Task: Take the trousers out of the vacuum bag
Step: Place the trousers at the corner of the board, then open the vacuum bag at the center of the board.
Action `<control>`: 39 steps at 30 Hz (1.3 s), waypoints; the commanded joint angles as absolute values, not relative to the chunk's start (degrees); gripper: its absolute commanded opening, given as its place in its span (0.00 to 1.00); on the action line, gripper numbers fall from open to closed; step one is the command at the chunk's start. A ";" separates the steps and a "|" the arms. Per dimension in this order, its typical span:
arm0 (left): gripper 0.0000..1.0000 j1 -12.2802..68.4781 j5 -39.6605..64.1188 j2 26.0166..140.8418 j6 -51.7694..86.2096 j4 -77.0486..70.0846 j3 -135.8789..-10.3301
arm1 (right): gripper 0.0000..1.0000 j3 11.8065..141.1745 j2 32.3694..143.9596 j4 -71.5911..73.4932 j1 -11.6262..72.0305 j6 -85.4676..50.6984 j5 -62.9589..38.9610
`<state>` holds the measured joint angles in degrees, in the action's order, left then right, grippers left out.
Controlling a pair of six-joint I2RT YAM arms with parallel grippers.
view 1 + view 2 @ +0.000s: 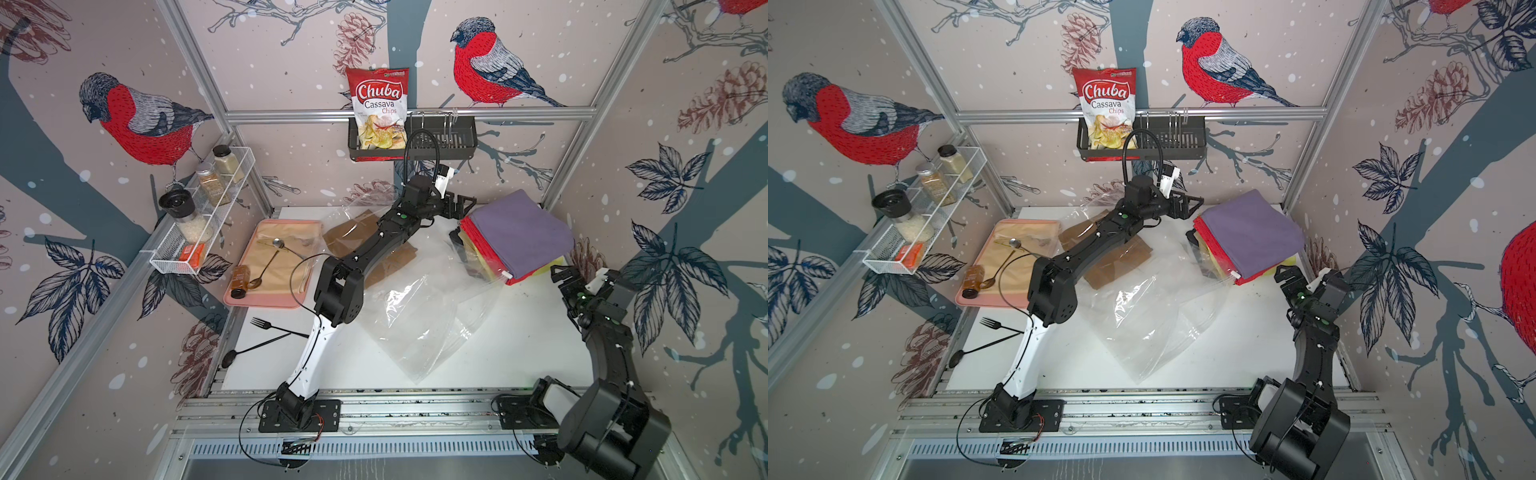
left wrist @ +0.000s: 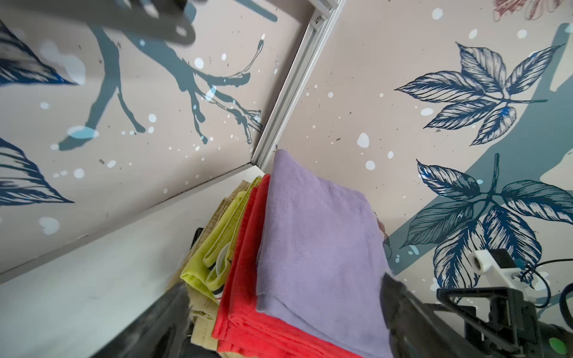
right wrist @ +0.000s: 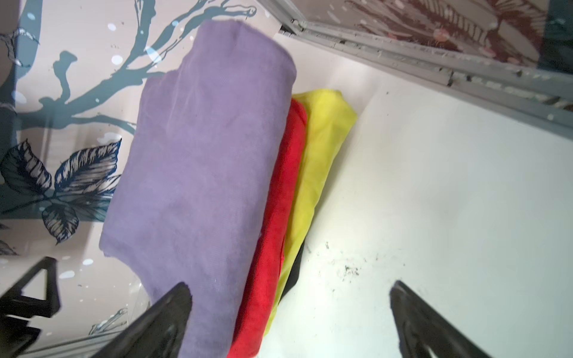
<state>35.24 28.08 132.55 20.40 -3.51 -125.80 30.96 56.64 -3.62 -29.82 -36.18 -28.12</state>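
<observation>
1. The vacuum bag [image 1: 415, 324] [image 1: 1142, 328] is one sheet of clear, glossy, crinkled plastic. It sprawls across the centre of the white tabletop [image 1: 519, 340] in both top views, its folds catching the light.
2. One pair, the mustard-brown trousers [image 1: 349, 237], shows through the plastic at centre-left. It is a flat, matte rectangle, partly hidden by the left arm [image 1: 374, 245].
3. Five more folded pairs form a soft stack at right of centre in both top views, in the table's far corner.
   - The purple trousers [image 1: 519, 232] lie on top with a fine twill weave.
   - Below them come the red trousers [image 2: 245, 294], then the yellow trousers [image 3: 319, 155].
   - Edges of the tan trousers [image 2: 201, 313] and the black trousers [image 3: 294, 269] show lower down.
   - The bag's clear edge overlaps the stack's left side.
4. The left gripper [image 1: 461, 205] [image 2: 285, 310] has its two black fingers spread wide with nothing between them. It sits just beside the stack's upper-left corner.
5. The right gripper [image 1: 563, 276] [image 3: 288, 307] also has its jaws well apart and empty. It sits near the stack's lower-right corner.
6. Elsewhere in a top view:
   - One shiny red-and-white chips packet [image 1: 378, 108] stands in a black wire basket [image 1: 440, 141] at upper centre.
   - One pink tray [image 1: 249, 299] lies at left.
   - Below the tray are one black fork [image 1: 270, 326] and one black spoon [image 1: 249, 351].
</observation>
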 commanded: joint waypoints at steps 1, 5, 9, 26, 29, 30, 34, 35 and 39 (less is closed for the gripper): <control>0.98 35.29 25.61 126.26 15.95 0.23 -119.29 | 1.00 29.27 52.35 -8.12 -27.16 -34.39 -27.69; 0.98 37.34 18.06 115.30 11.36 4.57 -105.61 | 1.00 27.91 47.21 -11.61 -21.50 -34.30 -27.59; 0.98 41.82 6.98 105.11 8.04 10.70 -93.23 | 1.00 26.76 43.08 -13.99 -15.41 -34.45 -28.52; 0.98 66.36 -17.10 91.01 17.17 20.17 -72.96 | 1.00 21.30 28.47 -20.22 -8.13 -35.52 -35.49; 0.98 67.48 -17.60 93.77 17.91 20.40 -73.62 | 1.00 20.58 27.78 -20.47 -7.74 -36.04 -35.42; 0.98 67.71 -18.85 95.08 18.38 21.29 -74.46 | 1.00 20.27 27.62 -20.63 -7.49 -36.16 -35.64; 0.98 67.68 -24.45 99.41 20.17 24.39 -78.11 | 0.99 18.31 26.43 -18.56 -6.06 -38.02 -38.69; 0.95 67.59 -25.65 100.22 20.63 25.37 -79.29 | 0.98 17.75 26.18 -17.44 -5.45 -38.82 -39.80; 0.61 67.34 -25.91 100.98 20.51 25.27 -81.74 | 0.90 15.56 24.95 -12.31 -0.87 -43.15 -41.25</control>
<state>67.55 -23.29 100.84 19.55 24.29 -80.42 16.51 25.58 -17.98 -3.09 -39.53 -38.72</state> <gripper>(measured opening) 0.690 0.912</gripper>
